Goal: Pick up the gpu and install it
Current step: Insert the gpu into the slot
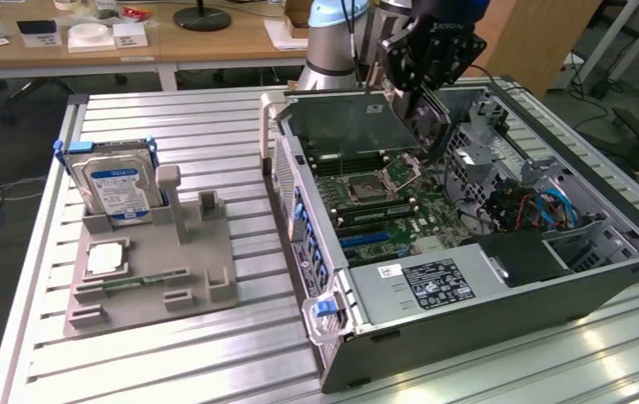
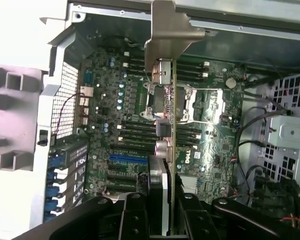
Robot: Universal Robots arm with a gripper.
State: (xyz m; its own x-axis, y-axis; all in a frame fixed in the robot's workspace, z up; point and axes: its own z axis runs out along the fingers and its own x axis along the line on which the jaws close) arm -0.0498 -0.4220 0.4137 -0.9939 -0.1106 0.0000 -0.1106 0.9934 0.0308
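Presently the gpu [image 1: 348, 126] is held clamped in the partly closed tool [image 1: 418, 80], its long axis lying toward the upper left in the exterior view, above the motherboard [image 1: 392, 215].

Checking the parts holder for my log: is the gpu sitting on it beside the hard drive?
No, the gpu hangs gripped in the jaws above the open computer case.
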